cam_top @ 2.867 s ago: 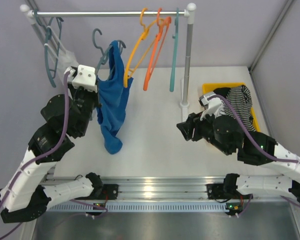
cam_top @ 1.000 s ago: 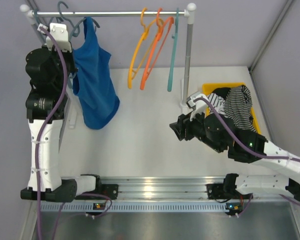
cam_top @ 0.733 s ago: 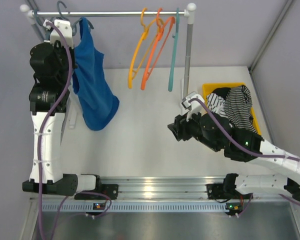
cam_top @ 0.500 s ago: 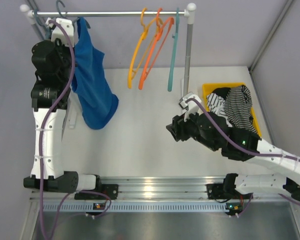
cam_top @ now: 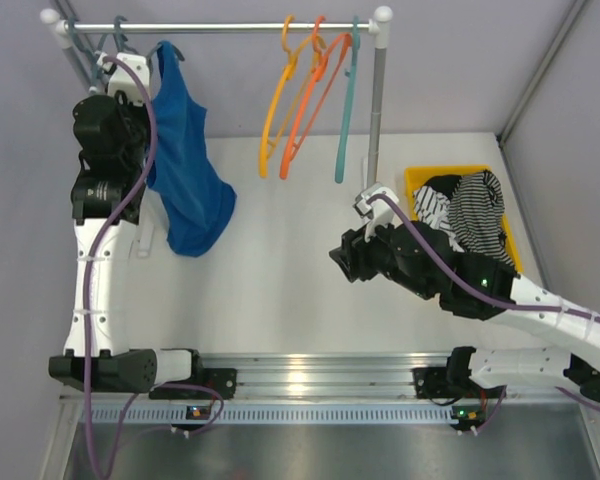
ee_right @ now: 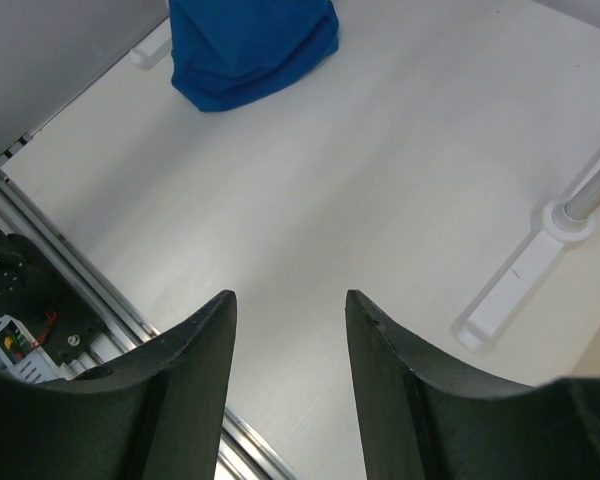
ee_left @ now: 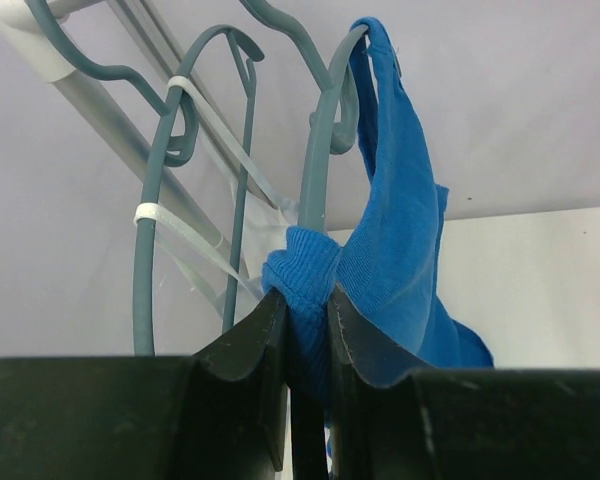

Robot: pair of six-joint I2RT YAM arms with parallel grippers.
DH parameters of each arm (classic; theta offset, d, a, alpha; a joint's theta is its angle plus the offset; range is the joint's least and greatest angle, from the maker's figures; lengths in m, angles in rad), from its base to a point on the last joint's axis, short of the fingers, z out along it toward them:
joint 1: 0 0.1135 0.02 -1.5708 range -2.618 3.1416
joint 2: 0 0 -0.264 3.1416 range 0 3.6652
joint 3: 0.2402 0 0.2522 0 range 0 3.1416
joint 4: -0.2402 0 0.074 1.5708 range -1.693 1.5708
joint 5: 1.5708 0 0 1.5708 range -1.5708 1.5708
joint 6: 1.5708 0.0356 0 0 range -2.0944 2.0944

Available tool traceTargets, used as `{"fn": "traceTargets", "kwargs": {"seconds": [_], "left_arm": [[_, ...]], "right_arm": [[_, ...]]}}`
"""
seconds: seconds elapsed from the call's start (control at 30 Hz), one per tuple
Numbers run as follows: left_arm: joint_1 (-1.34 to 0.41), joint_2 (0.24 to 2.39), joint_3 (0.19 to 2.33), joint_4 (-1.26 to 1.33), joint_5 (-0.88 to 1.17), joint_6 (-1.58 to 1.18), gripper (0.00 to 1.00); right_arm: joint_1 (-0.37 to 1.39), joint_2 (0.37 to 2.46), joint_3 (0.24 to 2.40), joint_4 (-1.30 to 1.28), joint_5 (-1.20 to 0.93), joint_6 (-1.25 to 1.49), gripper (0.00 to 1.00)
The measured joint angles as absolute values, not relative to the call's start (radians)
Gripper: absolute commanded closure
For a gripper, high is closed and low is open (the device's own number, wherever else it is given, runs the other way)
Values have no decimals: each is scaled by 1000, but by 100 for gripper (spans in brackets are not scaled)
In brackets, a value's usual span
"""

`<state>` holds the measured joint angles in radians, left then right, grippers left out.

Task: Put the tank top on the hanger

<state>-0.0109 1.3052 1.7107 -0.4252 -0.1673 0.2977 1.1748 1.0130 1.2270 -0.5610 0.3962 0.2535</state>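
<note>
Left hand (ee_left: 305, 300) clamped (arm stretched high), right hand (ee_right: 287, 300) part open.

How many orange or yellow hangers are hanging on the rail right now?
2: the yellow-orange hanger hangs near the rail's middle, the orange hanger just right of it. They overlap, so another could be hidden.

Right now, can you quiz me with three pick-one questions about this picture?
1. Where is the yellow plastic bin of striped clothes? A right of the grey metal rack post B on the rail C in a gripper
2. What colour is the soft sleeveless tank top? A red B bright blue C white
3. How is the right gripper? A open, empty B shut on cloth C shut on a hanger
A: it lies right of the post. B: the left gripper pinches blue cloth. A: fingers apart, nothing between.
</note>
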Motion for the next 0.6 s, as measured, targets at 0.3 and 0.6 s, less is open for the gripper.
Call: {"fn": "traceTargets", "kwargs": {"seconds": [0.3, 0.6], "left_arm": [[-11, 1281, 1711, -429, -164, 254, 61], [-11, 1234, 1711, -434, -175, 229, 42]], "right_arm": [[1174, 1019, 1227, -561, 393, 254, 52], [1174, 1039, 1227, -561, 380, 254, 51]]}}
